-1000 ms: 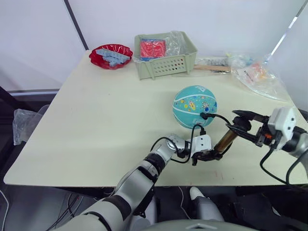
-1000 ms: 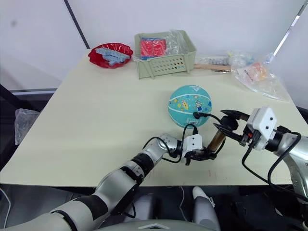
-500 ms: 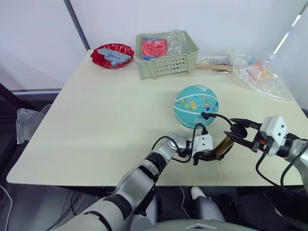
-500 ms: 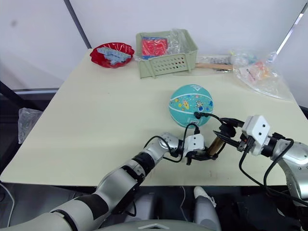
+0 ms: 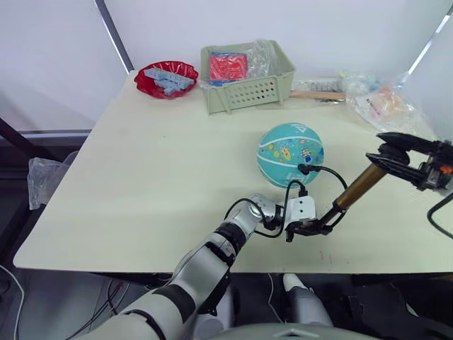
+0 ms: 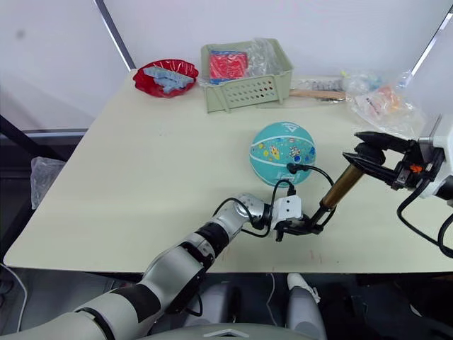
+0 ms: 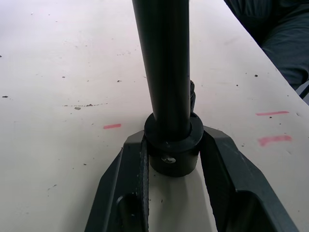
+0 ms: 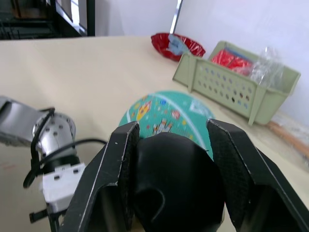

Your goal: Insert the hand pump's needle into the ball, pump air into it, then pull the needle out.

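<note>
**Hand pump extended between two claws, hose already at the ball**

Hand pump [image 5: 352,193] slants across the near right part of the worktop [image 5: 141,170], its bronze barrel rising from a base low on the surface toward a black handle at about 2 o'clock. The left claw [image 5: 309,228] is clenched on the pump's black base cap, as the left wrist view confirms, with a finger [image 7: 126,193] on either side of the cap; this appears to anchor the base against the worktop so that the stroke does not drag the pump. The right claw [image 6: 368,152] is clamped on the handle, which sits between its two pads in the right wrist view, and judging by the long exposed shaft the handle is drawn out for a stroke. The ball [image 5: 290,154] rests on the worktop at about 11 o'clock from the pump base. The hose [image 5: 322,172] loops from the base up to the ball's near side, where the needle [image 5: 303,168] fitting meets the surface; whether the pin is fully seated cannot be told. A green basket [image 5: 244,78] and red bowl [image 5: 167,78] stand side by side at 12 o'clock.
</note>
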You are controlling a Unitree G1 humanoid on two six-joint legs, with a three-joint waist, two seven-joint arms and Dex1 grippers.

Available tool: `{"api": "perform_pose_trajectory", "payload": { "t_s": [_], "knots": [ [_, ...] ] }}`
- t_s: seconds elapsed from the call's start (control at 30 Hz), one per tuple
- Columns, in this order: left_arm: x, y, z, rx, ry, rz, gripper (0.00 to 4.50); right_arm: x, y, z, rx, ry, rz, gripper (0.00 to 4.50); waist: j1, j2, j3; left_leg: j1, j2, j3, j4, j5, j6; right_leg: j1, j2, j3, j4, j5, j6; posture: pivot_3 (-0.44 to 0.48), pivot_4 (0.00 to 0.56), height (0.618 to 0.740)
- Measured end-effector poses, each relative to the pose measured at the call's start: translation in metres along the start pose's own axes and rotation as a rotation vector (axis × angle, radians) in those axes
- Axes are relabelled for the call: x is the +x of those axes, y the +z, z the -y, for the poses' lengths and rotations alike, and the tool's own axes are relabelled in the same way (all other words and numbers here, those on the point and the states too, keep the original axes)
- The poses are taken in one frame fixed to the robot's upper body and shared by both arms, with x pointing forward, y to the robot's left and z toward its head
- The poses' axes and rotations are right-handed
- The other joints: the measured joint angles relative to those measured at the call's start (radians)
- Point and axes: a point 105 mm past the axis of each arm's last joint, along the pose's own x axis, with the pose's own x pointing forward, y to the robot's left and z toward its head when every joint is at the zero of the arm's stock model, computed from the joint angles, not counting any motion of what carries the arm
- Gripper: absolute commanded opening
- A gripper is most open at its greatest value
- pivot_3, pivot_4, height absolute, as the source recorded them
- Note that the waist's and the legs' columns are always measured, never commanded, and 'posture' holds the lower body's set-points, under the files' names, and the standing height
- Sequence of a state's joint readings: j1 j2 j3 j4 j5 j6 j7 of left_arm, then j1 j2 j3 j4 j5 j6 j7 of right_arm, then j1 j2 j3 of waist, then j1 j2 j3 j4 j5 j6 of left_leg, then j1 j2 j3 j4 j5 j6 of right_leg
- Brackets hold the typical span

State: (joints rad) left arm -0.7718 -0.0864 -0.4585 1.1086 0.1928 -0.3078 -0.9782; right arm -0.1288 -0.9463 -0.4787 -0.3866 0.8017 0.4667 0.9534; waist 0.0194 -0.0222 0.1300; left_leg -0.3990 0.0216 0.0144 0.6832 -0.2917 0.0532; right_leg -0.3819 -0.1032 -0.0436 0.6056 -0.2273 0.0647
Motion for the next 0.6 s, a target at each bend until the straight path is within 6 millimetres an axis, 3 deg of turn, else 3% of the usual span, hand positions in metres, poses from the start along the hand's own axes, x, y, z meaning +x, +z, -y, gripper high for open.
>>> {"api": "perform_pose_trajectory", "payload": {
  "t_s": [0.13, 0.6],
  "knots": [
    [-0.001, 0.000, -0.001, -0.001, 0.004, 0.002, 1.03, 0.003, 0.024, 0.006, -0.036, 0.024, 0.008, 1.72, -0.002, 0.001, 0.003, 0.000, 0.000, 0.000, 0.000, 0.000, 0.000, 0.000, 0.000, 0.000, 0.000, 0.000, 0.000, 0.000, 0.150, 0.738],
    [-0.002, 0.009, -0.005, 0.017, 0.018, 0.028, 1.03, 0.013, 0.038, 0.008, -0.021, 0.054, -0.011, 1.72, 0.000, 0.009, 0.016, -0.017, -0.002, 0.004, 0.004, 0.001, 0.002, -0.017, 0.004, 0.004, 0.003, 0.005, 0.008, 0.000, 0.150, 0.738]
  ]
}}
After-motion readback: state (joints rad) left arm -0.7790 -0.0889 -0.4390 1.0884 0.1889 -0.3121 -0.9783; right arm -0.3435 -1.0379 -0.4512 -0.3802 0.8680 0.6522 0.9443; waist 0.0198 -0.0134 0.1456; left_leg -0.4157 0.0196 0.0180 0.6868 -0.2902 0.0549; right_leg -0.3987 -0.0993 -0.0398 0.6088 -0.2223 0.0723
